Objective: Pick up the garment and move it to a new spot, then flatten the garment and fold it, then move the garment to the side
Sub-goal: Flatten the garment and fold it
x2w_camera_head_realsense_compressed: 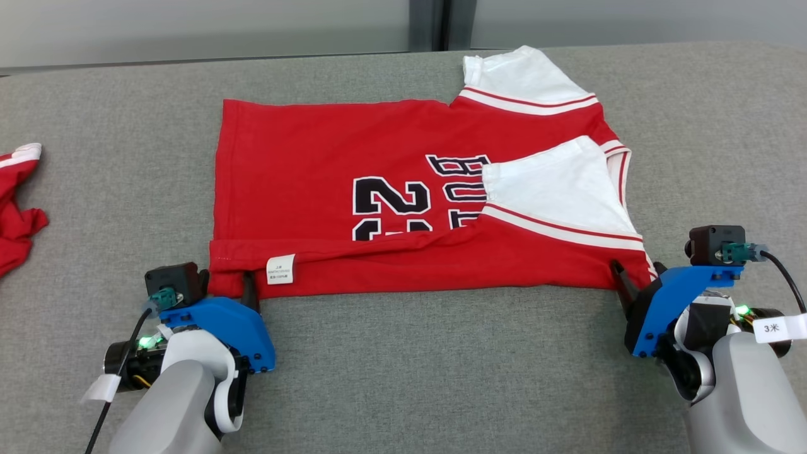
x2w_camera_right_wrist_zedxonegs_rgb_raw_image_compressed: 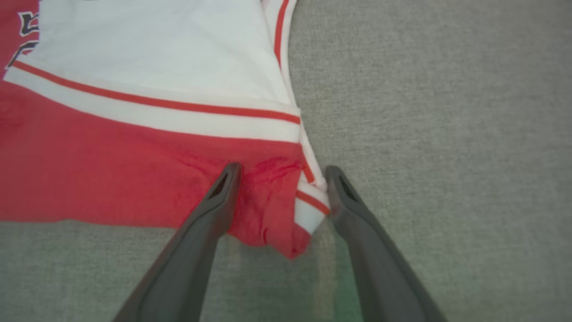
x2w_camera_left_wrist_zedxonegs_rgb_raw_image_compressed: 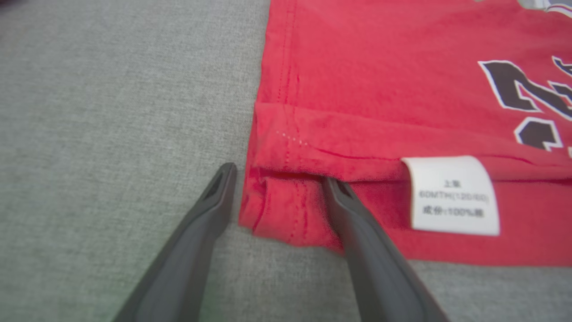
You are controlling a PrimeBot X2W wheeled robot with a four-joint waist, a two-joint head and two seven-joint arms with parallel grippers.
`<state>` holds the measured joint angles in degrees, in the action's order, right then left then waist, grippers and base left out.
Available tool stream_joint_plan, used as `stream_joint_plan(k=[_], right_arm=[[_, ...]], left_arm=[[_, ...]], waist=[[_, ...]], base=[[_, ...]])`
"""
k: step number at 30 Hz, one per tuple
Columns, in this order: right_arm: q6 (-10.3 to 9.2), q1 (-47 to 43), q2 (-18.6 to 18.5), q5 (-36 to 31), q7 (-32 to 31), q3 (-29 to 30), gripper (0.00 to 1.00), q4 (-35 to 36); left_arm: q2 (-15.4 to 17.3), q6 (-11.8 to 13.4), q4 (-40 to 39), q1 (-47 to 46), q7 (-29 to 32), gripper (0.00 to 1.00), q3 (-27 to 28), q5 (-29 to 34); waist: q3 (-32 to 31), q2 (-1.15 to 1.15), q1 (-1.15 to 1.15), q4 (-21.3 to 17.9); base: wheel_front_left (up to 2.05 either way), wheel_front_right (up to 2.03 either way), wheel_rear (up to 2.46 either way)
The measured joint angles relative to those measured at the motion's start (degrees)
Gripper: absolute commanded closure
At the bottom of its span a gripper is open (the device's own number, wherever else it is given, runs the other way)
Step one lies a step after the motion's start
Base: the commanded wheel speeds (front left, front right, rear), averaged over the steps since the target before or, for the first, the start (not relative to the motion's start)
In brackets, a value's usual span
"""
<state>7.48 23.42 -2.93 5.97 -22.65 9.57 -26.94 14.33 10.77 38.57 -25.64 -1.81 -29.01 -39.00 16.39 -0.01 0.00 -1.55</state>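
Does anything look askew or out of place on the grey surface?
Yes. On the jersey, the near strip is folded slantwise, wider at the right, showing the label. A crumpled red cloth lies apart at the left edge.

Bright, even, diffuse light falls on the garment (x2w_camera_head_realsense_compressed: 403, 189) in the head view, which is sharp. A thin soft shadow runs along the garment's near edge on the grey cloth (x2w_camera_head_realsense_compressed: 441, 378). Both wrist views are softer. On the garment's folded hem the small print of the white label (x2w_camera_left_wrist_zedxonegs_rgb_raw_image_compressed: 451, 194) is smeared, and the dark fingers (x2w_camera_left_wrist_zedxonegs_rgb_raw_image_compressed: 375, 268) blur toward the bottom edge. In the right wrist view a faint green cast tints the cloth just below the garment's corner.
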Motion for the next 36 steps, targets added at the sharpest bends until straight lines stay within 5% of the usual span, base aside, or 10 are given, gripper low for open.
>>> stream_joint_plan(k=[2,3,4,5,6,15,23,36], right_arm=[[0.0,0.6,-0.1,-0.2,-0.6,-0.4,0.0,-1.2],[-0.02,0.9,-0.2,0.0,-1.0,-0.8,0.0,-1.6],[-0.07,1.0,-0.3,0.2,-1.3,-1.0,0.53,-1.8],[-0.08,1.0,-0.4,0.3,-1.6,-1.2,0.65,-1.9],[-0.08,1.0,-0.5,0.4,-2.0,-1.5,1.0,-2.0],[0.02,-2.5,0.1,3.3,-2.0,-0.6,1.0,1.9],[0.02,-11.2,0.2,5.6,-6.5,0.2,1.0,13.9],[0.03,-25.3,0.2,10.6,-10.2,0.9,1.0,24.9]], left_arm=[[-0.2,-0.7,0.5,-0.5,1.1,0.0,-0.4,-0.5],[-0.4,-1.1,0.7,-0.7,1.4,0.16,-0.5,-0.9],[-0.5,-1.3,1.0,-0.9,1.8,0.73,-0.5,-1.1],[-0.6,-1.8,1.2,-1.1,2.1,1.0,-0.6,-1.4],[-0.8,-2.3,1.3,-1.1,2.3,1.0,-0.5,-1.8],[-0.9,-3.0,-0.2,1.5,-0.7,1.0,0.9,-3.5],[2.0,-1.5,-8.3,8.1,0.4,1.0,1.1,-4.5],[7.7,8.3,-26.9,25.9,7.6,1.0,0.3,-5.3]], waist=[[0.3,-0.01,0.0,0.3],[0.4,-0.01,0.0,0.5],[0.5,-0.01,-0.01,0.6],[0.5,-0.01,-0.01,0.7],[0.5,-0.01,-0.01,0.8],[-1.6,0.01,0.01,1.0],[-4.9,0.01,0.01,1.4],[-8.1,0.01,0.0,0.6]], base=[[0.0,0.0,0.0],[0.0,0.0,0.0],[0.0,0.0,0.0],[0.0,0.0,0.0],[0.0,0.0,0.0],[0.0,0.0,0.0],[0.0,0.0,0.0],[0.0,0.0,0.0]])
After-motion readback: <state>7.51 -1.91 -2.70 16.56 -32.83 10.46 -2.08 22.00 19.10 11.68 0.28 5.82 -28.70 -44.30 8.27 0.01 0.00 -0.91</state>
